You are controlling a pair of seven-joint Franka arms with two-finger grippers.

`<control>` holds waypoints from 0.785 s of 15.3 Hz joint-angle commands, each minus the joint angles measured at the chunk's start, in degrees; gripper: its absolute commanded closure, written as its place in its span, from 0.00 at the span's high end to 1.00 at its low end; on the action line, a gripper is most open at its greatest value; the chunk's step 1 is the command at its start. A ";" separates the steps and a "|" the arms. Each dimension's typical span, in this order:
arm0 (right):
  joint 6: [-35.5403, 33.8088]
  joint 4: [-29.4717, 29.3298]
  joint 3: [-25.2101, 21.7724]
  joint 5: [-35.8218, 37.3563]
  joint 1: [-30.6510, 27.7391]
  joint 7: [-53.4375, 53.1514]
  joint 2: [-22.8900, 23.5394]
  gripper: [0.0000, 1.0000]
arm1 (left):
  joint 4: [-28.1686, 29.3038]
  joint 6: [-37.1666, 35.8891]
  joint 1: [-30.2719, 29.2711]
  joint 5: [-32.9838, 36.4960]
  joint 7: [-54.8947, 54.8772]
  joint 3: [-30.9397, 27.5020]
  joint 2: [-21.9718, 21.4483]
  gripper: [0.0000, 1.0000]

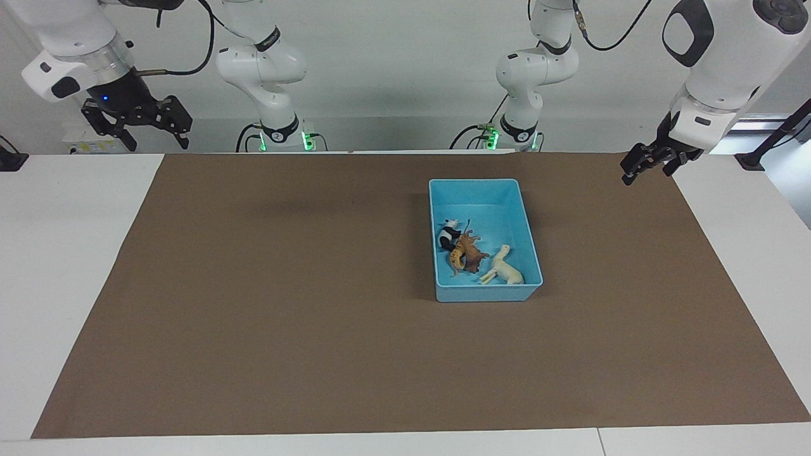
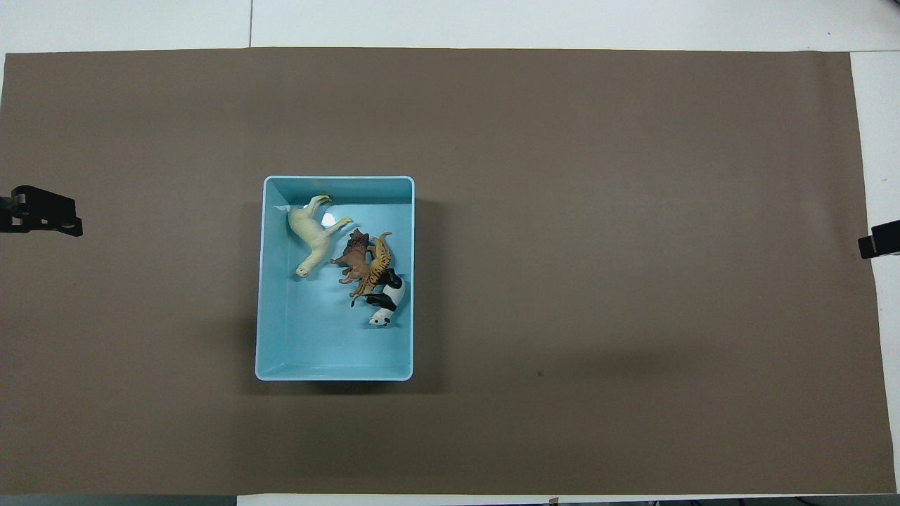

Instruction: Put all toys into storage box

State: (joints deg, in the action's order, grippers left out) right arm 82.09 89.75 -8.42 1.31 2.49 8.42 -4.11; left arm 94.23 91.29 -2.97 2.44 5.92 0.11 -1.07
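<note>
The light blue storage box (image 1: 474, 182) stands on the brown mat toward the left arm's end; it also shows in the overhead view (image 2: 337, 179). All four toys lie in it: the cream-white horse (image 1: 505, 269) (image 2: 313, 232), the brown lion (image 1: 474, 254) (image 2: 357, 256), the orange tiger (image 1: 456, 257) (image 2: 378, 263) and the panda (image 1: 449, 235) (image 2: 388, 299). The lion, tiger and panda touch one another. My left gripper (image 1: 646, 175) (image 2: 42, 211) hangs open and empty over the mat's edge at its own end. My right gripper (image 1: 157, 142) (image 2: 879, 242) is raised, open and empty, at its end.
The brown mat (image 1: 285, 285) covers most of the white table (image 1: 70, 253). Both arm bases stand at the robots' edge of the table.
</note>
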 commanded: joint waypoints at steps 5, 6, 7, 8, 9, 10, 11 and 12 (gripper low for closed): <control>1.23 1.74 0.78 1.06 -0.47 -1.04 -1.52 1.00 | -1.51 -1.46 1.74 -1.56 -1.09 -0.28 0.46 1.00; 1.32 1.83 0.78 0.98 -0.64 -1.04 -1.52 1.00 | -1.16 -1.81 1.83 -1.57 -1.09 -0.02 0.37 1.00; 1.32 1.83 0.78 0.97 -0.56 -1.04 -1.52 1.00 | -1.24 -2.16 1.83 -1.57 -1.09 0.59 0.37 1.00; 1.32 1.92 0.78 1.06 -0.56 -1.04 -1.61 1.00 | -1.24 -2.25 1.83 -1.57 -1.00 0.86 0.37 1.00; 1.23 2.00 0.78 0.98 -0.56 -1.04 -1.61 1.00 | -1.24 -2.34 1.83 -1.57 -1.00 0.95 0.37 1.00; 1.23 2.01 0.78 0.97 -0.64 -0.95 -1.61 1.00 | -1.15 -2.34 1.83 -1.57 -1.09 0.95 0.37 1.00; 1.23 1.83 0.78 0.97 -0.64 -0.95 -1.52 1.00 | -1.15 -2.34 1.83 -1.57 -1.09 0.95 0.37 1.00; 1.23 1.74 0.78 0.97 -0.90 -0.95 -1.52 1.00 | -1.15 -2.25 1.83 -1.57 -1.44 1.04 0.37 1.00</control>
State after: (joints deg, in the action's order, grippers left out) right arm 82.09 89.81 -8.42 1.32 2.47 8.42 -4.14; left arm 93.31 90.05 -1.63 1.79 5.49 1.61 -0.79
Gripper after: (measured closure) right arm 0.000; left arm 0.000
